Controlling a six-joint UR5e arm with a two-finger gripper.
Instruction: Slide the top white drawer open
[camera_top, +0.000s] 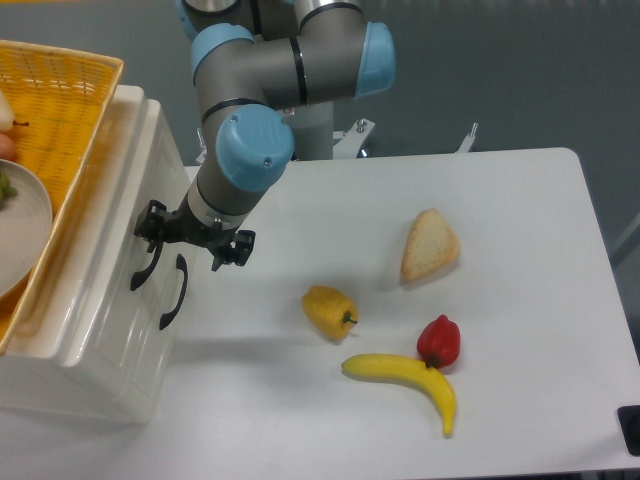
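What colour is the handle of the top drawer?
Black; the curved handle on the top white drawer shows in the fixed camera view.

Wicker basket cut off left

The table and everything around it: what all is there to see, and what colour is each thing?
Cabinet: one, glossy white, left edge of the table.
Top white drawer: one, white, upper part of the cabinet front, with a curved black handle.
Lower drawer: one, white, beside it on the same front, with its own black handle.
Wicker basket: one, yellow, on top of the cabinet.
Plate: one, pale grey, inside the basket.
Bread slice: one, tan, mid-table.
Yellow pepper: one, centre of the table.
Red pepper: one, touching the banana.
Banana: one, yellow, near the front edge.
Table: one, white.
Robot arm: one, grey with blue caps.
Gripper: one, black, fingers at the top drawer's handle.
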